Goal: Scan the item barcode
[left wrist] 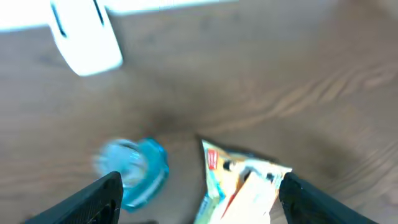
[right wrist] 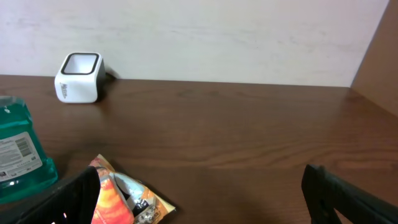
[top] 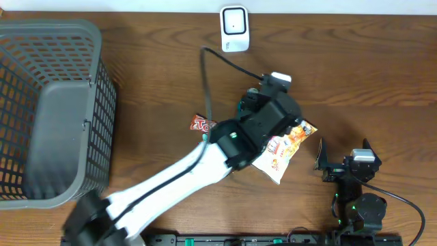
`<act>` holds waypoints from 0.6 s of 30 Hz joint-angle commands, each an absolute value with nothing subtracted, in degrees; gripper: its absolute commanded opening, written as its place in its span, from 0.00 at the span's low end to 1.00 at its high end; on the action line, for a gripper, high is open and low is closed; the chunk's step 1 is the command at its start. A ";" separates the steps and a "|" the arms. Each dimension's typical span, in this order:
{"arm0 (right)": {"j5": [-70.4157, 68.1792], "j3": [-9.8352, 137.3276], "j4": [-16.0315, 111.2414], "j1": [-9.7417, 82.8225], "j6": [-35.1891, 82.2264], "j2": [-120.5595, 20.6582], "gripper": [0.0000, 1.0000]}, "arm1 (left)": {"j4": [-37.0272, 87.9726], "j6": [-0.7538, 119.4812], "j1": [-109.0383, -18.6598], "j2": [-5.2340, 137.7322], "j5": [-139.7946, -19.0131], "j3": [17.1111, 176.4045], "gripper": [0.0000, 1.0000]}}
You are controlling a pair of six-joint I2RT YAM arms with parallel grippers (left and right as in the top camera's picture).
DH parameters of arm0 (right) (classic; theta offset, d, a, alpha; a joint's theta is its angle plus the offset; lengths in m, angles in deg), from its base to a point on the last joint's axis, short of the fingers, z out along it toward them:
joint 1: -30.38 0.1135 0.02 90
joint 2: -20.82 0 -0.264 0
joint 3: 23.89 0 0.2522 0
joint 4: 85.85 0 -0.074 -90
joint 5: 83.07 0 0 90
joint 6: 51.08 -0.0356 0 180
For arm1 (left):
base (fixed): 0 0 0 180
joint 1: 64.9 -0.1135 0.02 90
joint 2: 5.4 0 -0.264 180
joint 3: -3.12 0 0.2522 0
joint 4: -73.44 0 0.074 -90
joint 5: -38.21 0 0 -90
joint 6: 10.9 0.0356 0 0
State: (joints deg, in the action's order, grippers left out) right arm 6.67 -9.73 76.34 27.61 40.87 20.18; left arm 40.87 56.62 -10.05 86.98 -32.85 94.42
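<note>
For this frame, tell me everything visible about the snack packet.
The snack packet is a glossy, crinkled, foil-like pouch, orange at one end and white with red print at the other. It lies flat and slanted on the wooden table, partly hidden under the left arm. The left pincer stands open over it, fingers wide at either side. No barcode shows on the visible face.

Orange snack packet (top: 283, 156), apparently lying flat

The bench (top: 355, 75) is brown wood with visible grain and a low sheen. Far ahead of the matt black left gripper (left wrist: 202, 190), the scanner (top: 234, 27) is smooth white plastic. Under the gripper is a glossy printed snack bag (top: 287, 150), and left of it a translucent teal plastic bottle (right wrist: 15, 118) with a paper label (right wrist: 15, 154).
</note>
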 commanded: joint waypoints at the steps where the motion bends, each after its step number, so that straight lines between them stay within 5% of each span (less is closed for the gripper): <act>1: 6.37 -9.81 76.12 27.81 41.35 20.33 0.99 | 40.56 62.43 -10.24 79.75 -25.29 94.94 0.81; 11: 6.37 -9.81 76.12 27.81 41.35 20.33 0.99 | 49.57 80.55 -13.94 65.23 -7.23 95.40 0.88; 18: 6.37 -9.81 76.12 27.81 41.35 20.33 0.99 | 53.35 97.01 -20.89 61.82 -5.05 95.40 0.93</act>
State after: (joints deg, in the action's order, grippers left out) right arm 6.67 -9.75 76.34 27.61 40.87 20.18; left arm 53.15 86.02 -18.66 62.44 -8.48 94.48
